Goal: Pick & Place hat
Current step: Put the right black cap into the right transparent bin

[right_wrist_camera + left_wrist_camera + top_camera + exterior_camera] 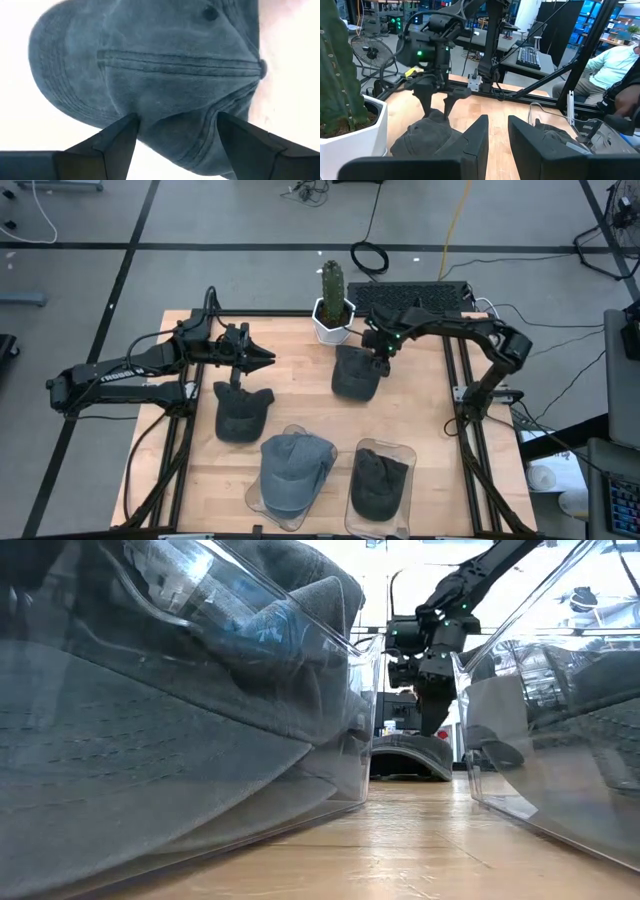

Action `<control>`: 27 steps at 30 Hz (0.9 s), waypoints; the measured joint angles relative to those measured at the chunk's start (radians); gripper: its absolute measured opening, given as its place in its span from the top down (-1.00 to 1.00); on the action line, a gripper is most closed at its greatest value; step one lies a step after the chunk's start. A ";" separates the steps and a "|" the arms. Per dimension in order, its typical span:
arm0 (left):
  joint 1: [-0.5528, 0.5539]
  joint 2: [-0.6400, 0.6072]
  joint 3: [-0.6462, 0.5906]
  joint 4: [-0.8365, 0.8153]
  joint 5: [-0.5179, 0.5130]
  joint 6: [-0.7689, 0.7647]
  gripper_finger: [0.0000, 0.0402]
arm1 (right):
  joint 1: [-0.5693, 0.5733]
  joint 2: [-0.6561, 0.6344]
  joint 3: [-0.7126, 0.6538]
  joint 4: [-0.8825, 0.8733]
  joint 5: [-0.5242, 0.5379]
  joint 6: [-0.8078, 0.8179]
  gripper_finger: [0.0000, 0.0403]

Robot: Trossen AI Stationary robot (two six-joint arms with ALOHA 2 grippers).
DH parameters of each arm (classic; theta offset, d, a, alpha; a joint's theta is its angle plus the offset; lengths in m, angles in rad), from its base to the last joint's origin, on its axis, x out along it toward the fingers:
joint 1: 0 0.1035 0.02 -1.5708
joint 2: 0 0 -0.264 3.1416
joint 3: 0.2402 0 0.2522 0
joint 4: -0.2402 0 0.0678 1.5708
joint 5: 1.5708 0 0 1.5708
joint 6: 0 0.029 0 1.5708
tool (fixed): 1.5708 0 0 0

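Two bins [290,505] [380,485] each hold one hat [292,470] [378,478]; two more hats [241,412] [356,372] lie on the counter [300,395]. Right fingers [117,140] spread wide astride one; left fingers [475,142] slightly parted, empty.

Low view: clear bins [200,690] block most of my worktop; hat [408,755] only partly seen btwn them.

Bare worktop [420,415] right of the dark hat [355,372] and between it and the second hat [242,412] gives passage, cactus pot [333,320] crowds its far side, two clear bins [380,480] block the near edge.
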 joint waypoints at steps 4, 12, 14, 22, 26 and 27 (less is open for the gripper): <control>0.000 0.000 0.000 0.000 0.000 0.000 0.60 | 0.007 0.012 0.002 -0.017 0.037 -0.045 -0.27; 0.000 0.000 0.000 0.000 0.000 0.000 0.60 | 0.007 0.011 0.002 -0.049 0.032 -0.068 0.06; 0.000 0.000 0.000 0.000 0.000 0.000 0.60 | 0.007 0.011 0.002 -0.066 0.033 -0.088 0.22; 0.000 0.000 0.000 0.000 0.000 0.000 0.60 | 0.007 0.011 0.002 -0.099 0.030 -0.144 0.95; 0.000 0.000 0.000 0.000 0.000 0.000 0.60 | 0.015 -0.010 0.002 -0.099 0.066 -0.151 0.99; 0.000 0.000 0.000 0.000 0.000 0.000 0.60 | 0.019 -0.025 0.002 -0.099 0.085 -0.150 0.99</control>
